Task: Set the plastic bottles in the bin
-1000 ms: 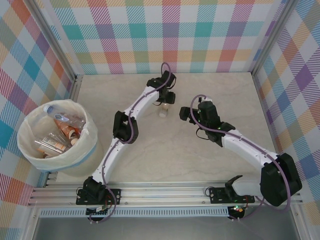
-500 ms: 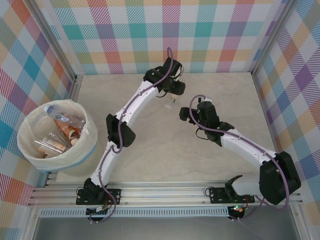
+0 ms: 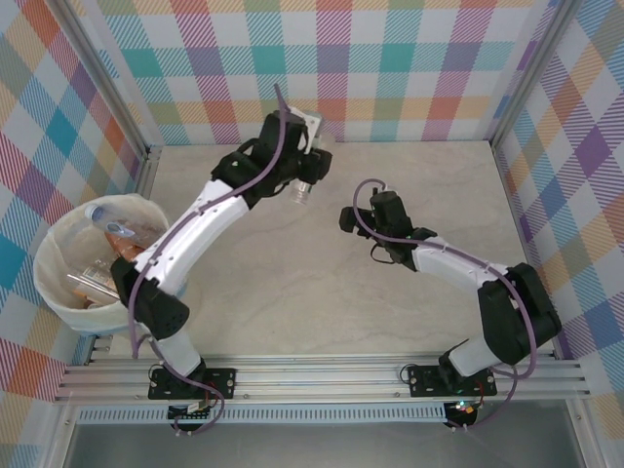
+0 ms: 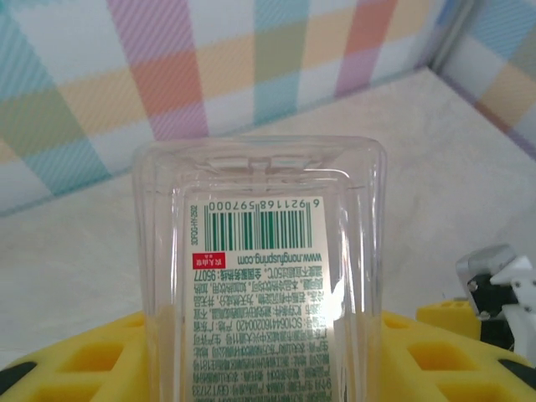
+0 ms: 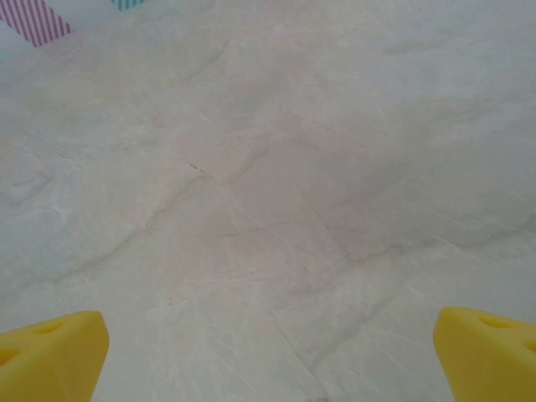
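At the far left the bin (image 3: 161, 297) stands by the table's (image 3: 322, 292) edge, with several plastic bottles (image 3: 117, 244) already inside. Further right, near the back wall, the left gripper (image 3: 302, 180) has its yellow jaws clamped on a clear bottle (image 4: 260, 276) with a white barcode label. It appears raised off the table, though height is hard to judge from overhead. This looks like the carry step; next comes a long swing leftward over the bin's rim before letting go. Rightmost, the right gripper (image 5: 268, 356) hangs wide open and empty over bare marble.
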Controlling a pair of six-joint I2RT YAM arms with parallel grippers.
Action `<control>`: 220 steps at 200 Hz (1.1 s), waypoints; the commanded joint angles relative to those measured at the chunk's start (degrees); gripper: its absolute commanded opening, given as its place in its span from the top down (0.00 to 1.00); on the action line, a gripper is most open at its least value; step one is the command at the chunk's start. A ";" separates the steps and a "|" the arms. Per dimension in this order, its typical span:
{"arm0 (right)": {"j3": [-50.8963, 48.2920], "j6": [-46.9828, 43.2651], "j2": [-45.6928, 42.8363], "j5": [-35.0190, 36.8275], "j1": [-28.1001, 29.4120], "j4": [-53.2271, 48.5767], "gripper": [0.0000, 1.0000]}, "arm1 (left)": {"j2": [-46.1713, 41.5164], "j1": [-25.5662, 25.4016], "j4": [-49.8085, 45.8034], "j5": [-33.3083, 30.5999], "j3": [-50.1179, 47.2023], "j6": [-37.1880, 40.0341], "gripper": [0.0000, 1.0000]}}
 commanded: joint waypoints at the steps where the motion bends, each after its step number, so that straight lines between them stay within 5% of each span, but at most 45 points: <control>1: 2.68 1.77 1.79 -2.98 -0.05 5.74 0.00 | -7.55 -0.12 1.82 -12.97 -1.76 2.01 0.51; 38: 4.05 1.86 3.99 -6.14 0.00 9.20 0.00 | -20.69 2.62 0.19 -33.17 -11.44 -1.19 0.50; 110: 8.09 -0.37 6.00 -9.89 -0.02 8.44 0.00 | -42.70 27.63 -17.11 -45.22 -24.42 -15.17 0.54; 138: 10.05 0.71 7.99 -11.80 0.03 8.04 0.00 | -42.94 32.00 -25.30 -45.77 -24.73 -19.19 0.69; 156: 11.01 1.87 9.28 -12.90 -0.01 8.36 0.00 | -44.12 34.85 -26.92 -45.26 -27.03 -20.91 0.70; 196: 13.67 2.19 11.20 -14.83 0.02 7.23 0.00 | -45.09 41.95 -29.04 -34.28 -30.60 -27.69 0.74; 203: 14.11 2.00 11.26 -15.01 0.00 6.78 0.00 | -45.26 42.05 -30.08 -34.04 -31.19 -29.85 0.68; 220: 14.59 1.98 11.23 -15.30 -0.05 6.17 0.00 | -46.44 42.11 -30.80 -36.74 -33.08 -31.46 0.34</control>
